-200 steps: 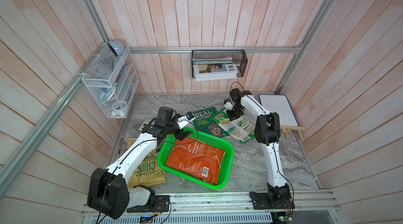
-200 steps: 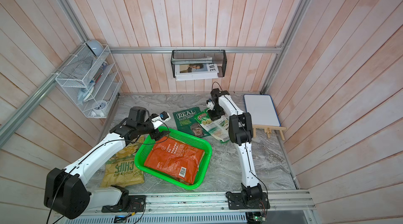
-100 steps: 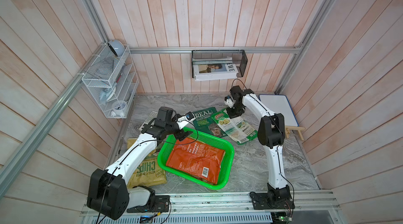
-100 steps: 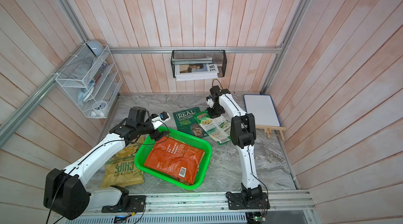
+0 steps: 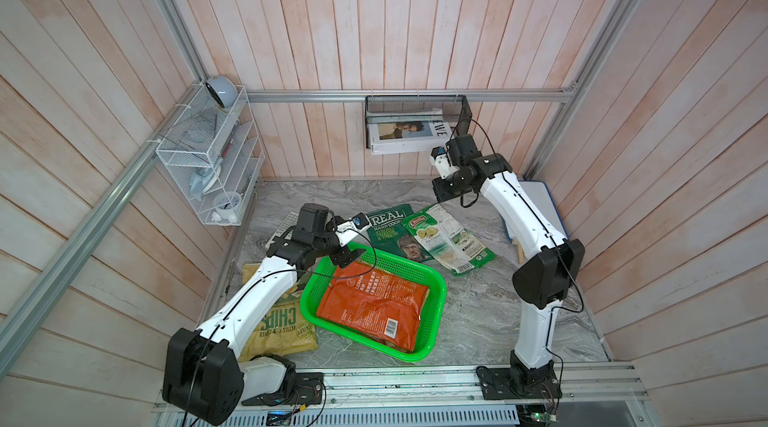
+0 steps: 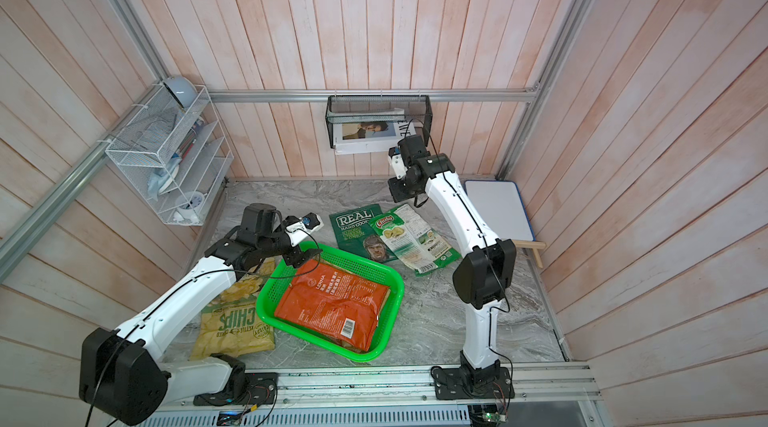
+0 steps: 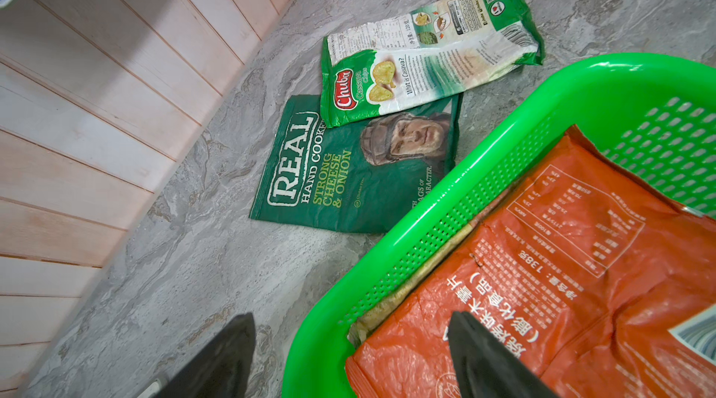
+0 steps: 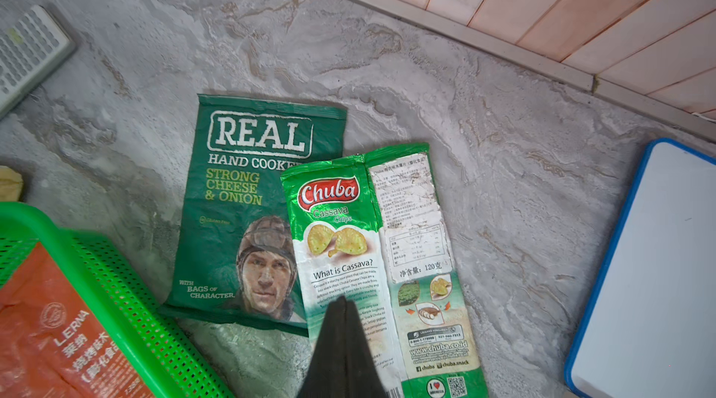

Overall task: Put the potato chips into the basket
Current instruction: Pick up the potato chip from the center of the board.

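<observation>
Left claw (image 7: 350,322) open over green basket (image 7: 484,160) corner, orange-red LERNA bag (image 7: 561,280) beneath, right claw (image 8: 341,313) closed above Chuba bag (image 8: 348,260).

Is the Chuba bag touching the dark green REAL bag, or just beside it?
Touching. In the right wrist view the Chuba bag lies partly on the REAL bag, covering the end of its lettering.

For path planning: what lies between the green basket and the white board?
The dark green bag and the white-green bag overlapping it, then bare table; the right wrist view shows this.
</observation>
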{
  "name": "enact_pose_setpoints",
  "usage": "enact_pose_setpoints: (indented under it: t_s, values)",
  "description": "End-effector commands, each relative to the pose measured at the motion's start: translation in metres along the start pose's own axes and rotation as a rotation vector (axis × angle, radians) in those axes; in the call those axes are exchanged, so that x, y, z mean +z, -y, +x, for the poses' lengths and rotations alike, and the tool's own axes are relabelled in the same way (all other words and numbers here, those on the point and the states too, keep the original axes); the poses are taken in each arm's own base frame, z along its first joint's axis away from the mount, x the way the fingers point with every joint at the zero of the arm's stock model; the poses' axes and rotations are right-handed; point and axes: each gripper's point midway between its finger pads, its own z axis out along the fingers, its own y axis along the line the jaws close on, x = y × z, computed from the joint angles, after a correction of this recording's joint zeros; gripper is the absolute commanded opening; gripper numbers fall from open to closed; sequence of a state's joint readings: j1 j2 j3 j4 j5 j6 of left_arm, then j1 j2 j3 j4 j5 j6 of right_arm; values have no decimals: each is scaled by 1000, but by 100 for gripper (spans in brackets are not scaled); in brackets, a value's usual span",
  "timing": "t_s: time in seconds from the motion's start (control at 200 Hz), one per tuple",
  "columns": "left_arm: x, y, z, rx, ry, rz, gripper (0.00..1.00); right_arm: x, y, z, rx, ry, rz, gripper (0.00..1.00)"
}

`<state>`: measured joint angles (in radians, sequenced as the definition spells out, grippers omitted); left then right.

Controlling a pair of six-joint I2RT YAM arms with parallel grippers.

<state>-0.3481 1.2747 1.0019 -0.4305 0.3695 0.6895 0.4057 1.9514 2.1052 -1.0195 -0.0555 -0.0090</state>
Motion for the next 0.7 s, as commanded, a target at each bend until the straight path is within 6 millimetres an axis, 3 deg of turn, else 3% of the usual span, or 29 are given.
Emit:
enact_pose_setpoints:
  t_s: [0.0, 0.205, 0.37, 0.485, 0.545, 0.575, 0.62, 0.695]
  values:
    - [-6, -2, 0, 22, -1, -35, 84, -29, -18, -5, 19, 67, -50, 0]
    - [-11, -6, -3, 29, 19, -61, 83, -59, -36, -11, 41, 208, -98, 0]
    - [-15, -7, -5, 32, 27, -75, 83, -68, -38, -6, 61, 224, -111, 0]
    - [-16, -9, -4, 32, 22, -91, 83, -52, -28, 3, 53, 178, -73, 0]
    - [-17, -10, -6, 30, 30, -96, 83, -31, -16, 10, 88, 120, -52, 33]
    - [-17, -10, -6, 27, 33, -96, 83, -20, -12, 11, 106, 95, -68, 44]
    - [-17, -10, -7, 26, 38, -97, 83, -1, -2, 12, 142, 61, -75, 51]
    - [-18, -10, -7, 24, 38, -96, 83, 35, 14, 16, 164, -4, -70, 55]
